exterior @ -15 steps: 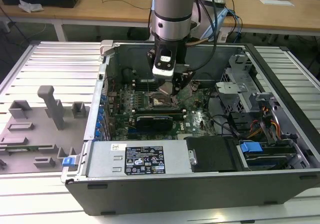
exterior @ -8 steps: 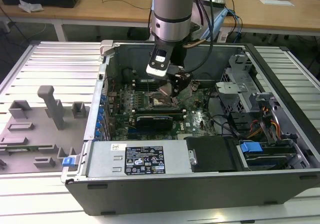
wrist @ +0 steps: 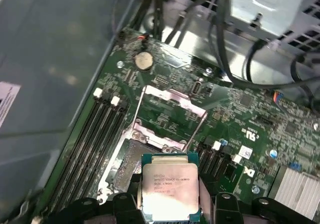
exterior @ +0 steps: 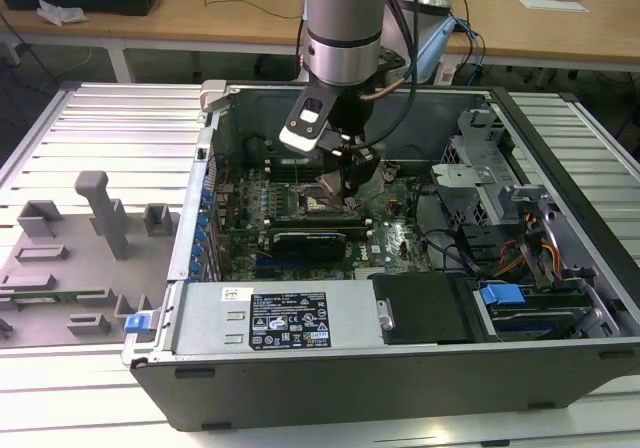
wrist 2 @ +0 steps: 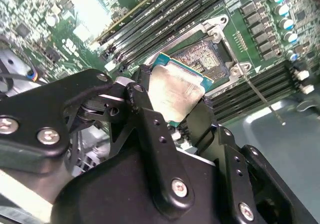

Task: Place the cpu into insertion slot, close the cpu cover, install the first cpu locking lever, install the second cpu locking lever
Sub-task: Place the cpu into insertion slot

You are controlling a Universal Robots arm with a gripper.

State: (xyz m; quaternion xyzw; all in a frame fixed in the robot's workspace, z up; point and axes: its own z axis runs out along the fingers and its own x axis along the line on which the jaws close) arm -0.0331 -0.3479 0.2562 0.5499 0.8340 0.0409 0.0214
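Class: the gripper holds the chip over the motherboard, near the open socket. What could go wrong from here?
1. The gripper pinches the chip only by its edges, so it might slip and drop onto the bare contacts of the socket.
2. The chip is not squarely over the socket. Lowered misaligned, it could bend contacts.
3. The cover stands open beside the socket, and the gripper might knock it.

Beyond my gripper (exterior: 345, 196) stand pale wooden desks (exterior: 200, 13); a ribbed grey metal table (exterior: 110, 128) spreads beneath it.
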